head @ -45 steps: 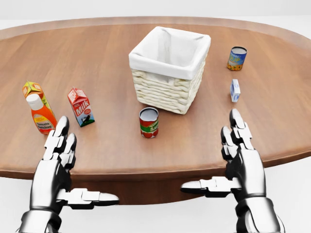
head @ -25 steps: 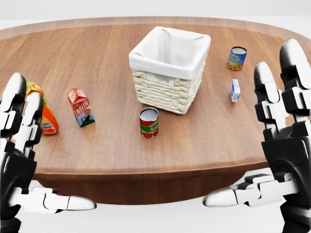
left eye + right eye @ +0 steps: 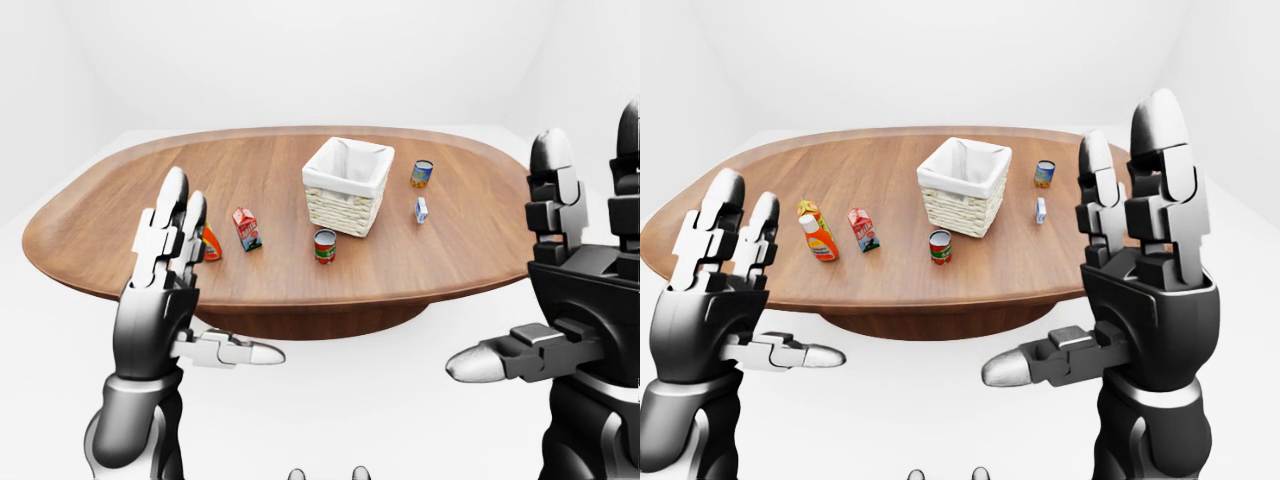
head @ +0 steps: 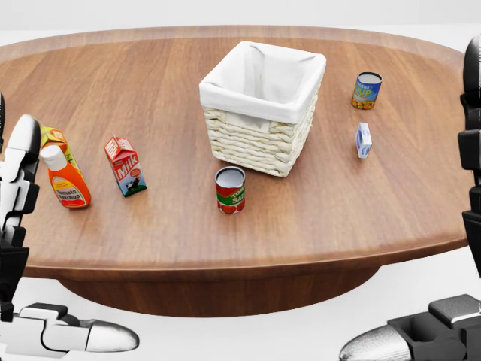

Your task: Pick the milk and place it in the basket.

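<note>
The milk [image 4: 125, 166] is a small red carton with a white "Milk" label, standing upright on the left half of the oval wooden table [image 4: 338, 218]. The wicker basket [image 4: 255, 141] with a white cloth lining stands to its right, near the table's middle, and nothing shows inside it. My left hand [image 3: 215, 275] is raised, open, below and left of the milk in the left-eye view, well short of it. My right hand [image 3: 1075, 240] is held up open at the right of the right-eye view, with its fingers straight and its thumb out.
An orange sauce bottle [image 4: 66, 180] and an orange carton [image 4: 51, 137] stand left of the milk. A red tomato can [image 4: 230, 189] sits just below the basket in the head view. At the right are a small blue-white carton [image 4: 364, 140] and a blue-yellow can [image 4: 366, 90].
Both hands have risen and spread apart, from low over the table's near edge out to the head view's left and right borders. The things on the table have not moved.
</note>
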Controlling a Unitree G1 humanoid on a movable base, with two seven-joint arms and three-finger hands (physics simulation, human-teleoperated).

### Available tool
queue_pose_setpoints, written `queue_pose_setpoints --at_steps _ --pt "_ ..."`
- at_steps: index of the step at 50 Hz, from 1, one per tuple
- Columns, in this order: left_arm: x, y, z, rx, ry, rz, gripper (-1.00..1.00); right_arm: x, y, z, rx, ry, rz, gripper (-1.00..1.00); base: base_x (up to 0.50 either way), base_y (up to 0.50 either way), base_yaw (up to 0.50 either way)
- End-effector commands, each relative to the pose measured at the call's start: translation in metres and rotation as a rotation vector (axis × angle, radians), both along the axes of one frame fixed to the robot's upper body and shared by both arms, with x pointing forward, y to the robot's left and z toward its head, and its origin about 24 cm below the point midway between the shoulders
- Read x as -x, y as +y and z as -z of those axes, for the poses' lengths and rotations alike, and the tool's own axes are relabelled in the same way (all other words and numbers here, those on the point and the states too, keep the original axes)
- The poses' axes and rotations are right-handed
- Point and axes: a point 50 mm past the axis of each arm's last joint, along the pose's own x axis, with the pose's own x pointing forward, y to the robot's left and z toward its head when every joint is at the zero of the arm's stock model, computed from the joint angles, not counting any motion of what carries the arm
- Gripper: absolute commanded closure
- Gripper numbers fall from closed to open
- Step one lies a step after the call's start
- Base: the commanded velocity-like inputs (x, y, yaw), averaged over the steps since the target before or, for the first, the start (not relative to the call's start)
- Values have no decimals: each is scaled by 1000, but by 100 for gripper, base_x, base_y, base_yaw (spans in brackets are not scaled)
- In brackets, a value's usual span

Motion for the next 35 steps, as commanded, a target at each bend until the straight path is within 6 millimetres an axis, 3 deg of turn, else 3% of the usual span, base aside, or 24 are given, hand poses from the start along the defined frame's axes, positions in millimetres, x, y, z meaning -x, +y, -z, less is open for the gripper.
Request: queue_pose_setpoints --at_steps 1,35 --pt "9 -2 -9 -32 -47 6 -100 16 -2 -15 -35 -105 -26 -100 0 0 0" --pt "10 -4 -5 -42 -24 11 -100 21 -4 -20 -61 -122 -41 -100 3 0 0"
